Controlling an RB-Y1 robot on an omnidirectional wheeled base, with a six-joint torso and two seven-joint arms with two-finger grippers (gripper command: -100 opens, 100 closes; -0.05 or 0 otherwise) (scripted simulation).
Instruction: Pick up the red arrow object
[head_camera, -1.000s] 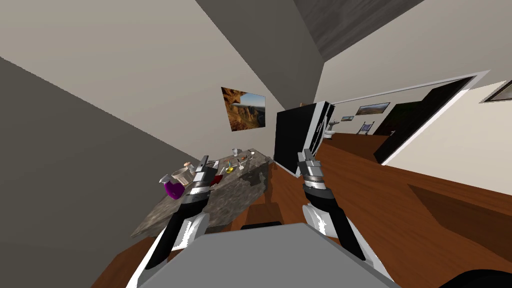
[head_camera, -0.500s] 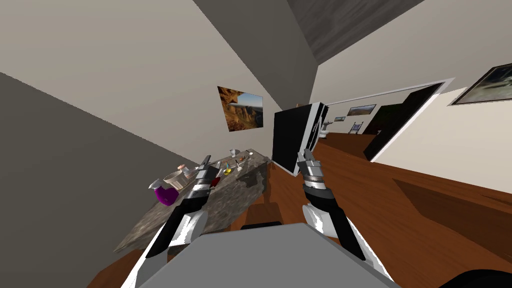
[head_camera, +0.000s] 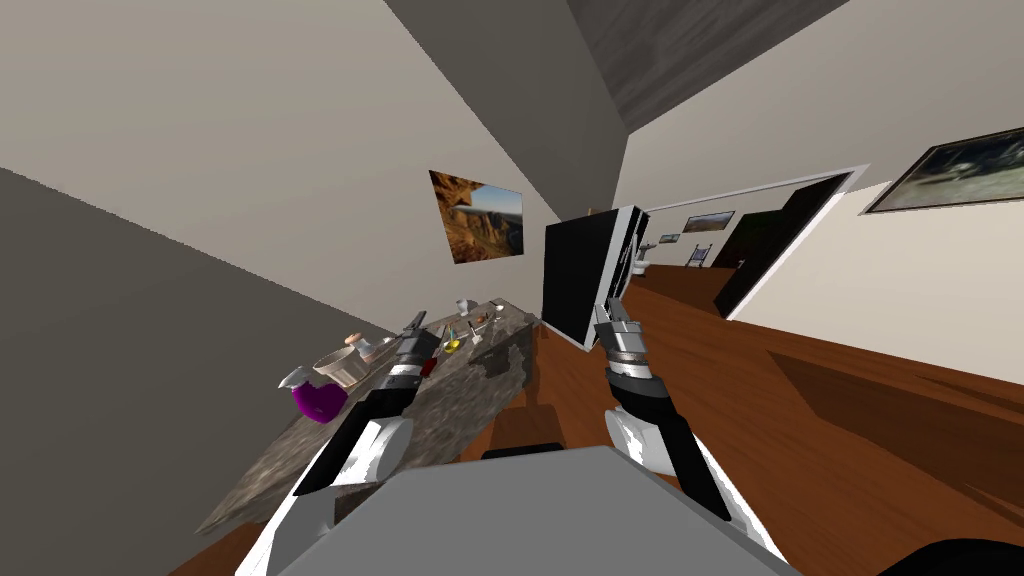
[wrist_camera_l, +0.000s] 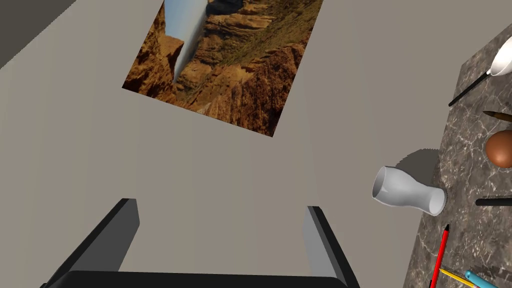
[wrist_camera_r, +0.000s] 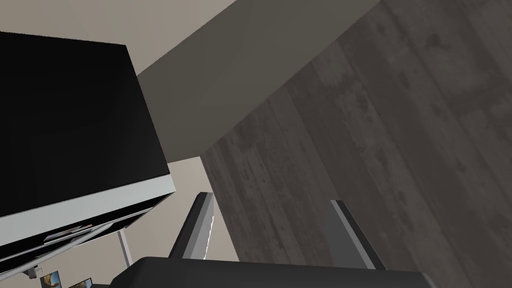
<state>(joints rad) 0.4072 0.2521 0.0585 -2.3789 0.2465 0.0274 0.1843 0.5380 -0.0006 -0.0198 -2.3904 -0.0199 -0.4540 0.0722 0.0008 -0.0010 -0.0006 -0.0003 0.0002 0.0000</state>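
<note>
Light is uneven and hard, with bright glints on the arms. The small white flared vase (wrist_camera_l: 407, 192) on the grey marbled counter (wrist_camera_l: 470, 165) throws a faint grey shadow on the beige wall (wrist_camera_l: 250, 170) just beside it. In the head view the walls splay towards the corners, and dark shadow patches lie on the brown wooden floor (head_camera: 700, 330) at four o'clock.

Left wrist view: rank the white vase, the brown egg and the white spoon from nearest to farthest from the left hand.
1. white vase: at the wall-side edge of the marbled top, closest to the left hand.
2. brown egg: further along the top, past the vase.
3. white spoon: farthest, well beyond the egg.
</note>
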